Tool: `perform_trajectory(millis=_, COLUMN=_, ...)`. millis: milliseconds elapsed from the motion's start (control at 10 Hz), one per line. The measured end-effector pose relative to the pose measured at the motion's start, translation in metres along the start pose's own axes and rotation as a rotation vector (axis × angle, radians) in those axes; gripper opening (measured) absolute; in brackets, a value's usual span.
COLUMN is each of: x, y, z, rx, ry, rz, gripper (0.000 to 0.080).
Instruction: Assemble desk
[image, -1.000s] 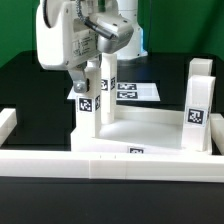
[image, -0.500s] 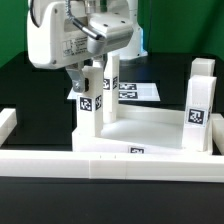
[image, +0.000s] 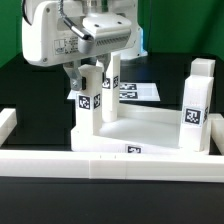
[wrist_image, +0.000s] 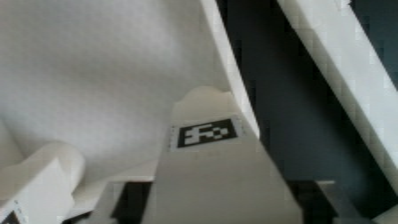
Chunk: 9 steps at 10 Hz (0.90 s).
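Left of centre in the exterior view: gripper low over a tagged white leg standing upright on the desk top; jaws astride it, grip or gap impossible to tell. Just beside, a second leg. Behind, marker board. At right, a third leg. Along the bottom, a white rail.

the desk top and its legs look like smooth matt white plastic, each leg bearing a flat printed black-and-white tag; the counter is matt black; the marker board looks like thin paper
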<state>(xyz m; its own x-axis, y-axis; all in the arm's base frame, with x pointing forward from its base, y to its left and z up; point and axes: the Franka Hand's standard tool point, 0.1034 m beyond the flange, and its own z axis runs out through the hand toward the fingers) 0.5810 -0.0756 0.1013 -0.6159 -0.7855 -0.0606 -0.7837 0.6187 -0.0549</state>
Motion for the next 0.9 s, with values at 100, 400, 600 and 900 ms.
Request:
perform_trajectory(millis=100, x=0.0, y=0.0, z=0.0, rx=0.0, ry=0.0, rz=-0.009, gripper=0.0315)
perform_trajectory(millis=400, x=-0.012, y=0.006, z=-0.009, rx=0.001, ry=-0.025, rz=-0.015, gripper=0.0617)
perform_trajectory(millis=600, x=-0.023, y=0.014, z=-0.018, rx=0.0, ry=-0.047, rz=-0.025, gripper=0.0643)
perform_trajectory(millis=900, x=-0.021, y=0.014, z=-0.013, rx=-0.002, ry=-0.037, rz=-0.028, gripper=0.0649)
